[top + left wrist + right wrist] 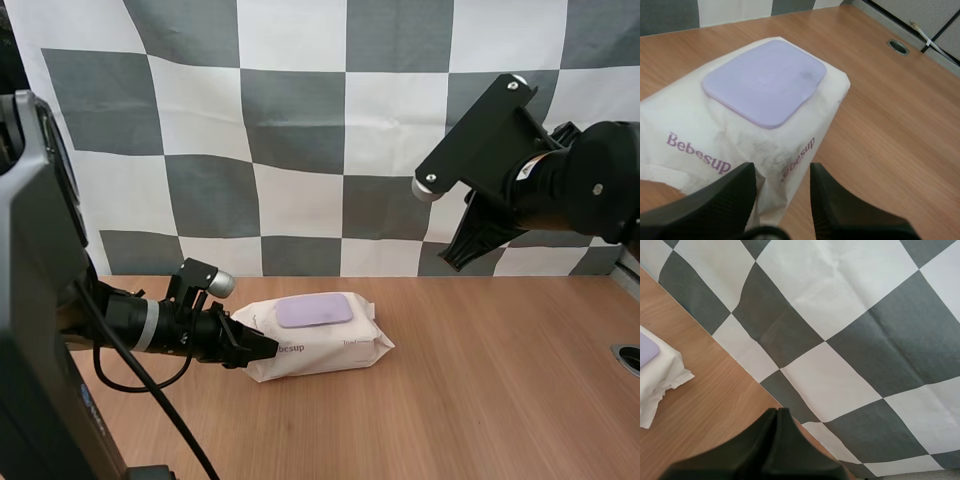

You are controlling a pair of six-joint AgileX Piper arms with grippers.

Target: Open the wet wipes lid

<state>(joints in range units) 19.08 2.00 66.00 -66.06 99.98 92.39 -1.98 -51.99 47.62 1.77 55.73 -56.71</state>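
Observation:
A white pack of wet wipes [318, 345] lies flat on the wooden table [480, 400], its lilac lid [314, 311] closed on top. My left gripper [262, 347] reaches in low from the left, at the pack's near left end. In the left wrist view the pack [695, 135] and its flat lid [765, 82] lie just ahead, and my left gripper [782, 172] has the pack's crimped end between its part-open fingers [725, 197]. My right gripper [458, 258] hangs high at the right, away from the pack. In the right wrist view it [777, 412] forms one dark wedge, with the pack's end [657, 380] off to the side.
A round cable hole [628, 357] sits in the table near its right edge, also seen beyond the pack as a cable hole [898, 46]. Bare wood stretches right of the pack and in front of it.

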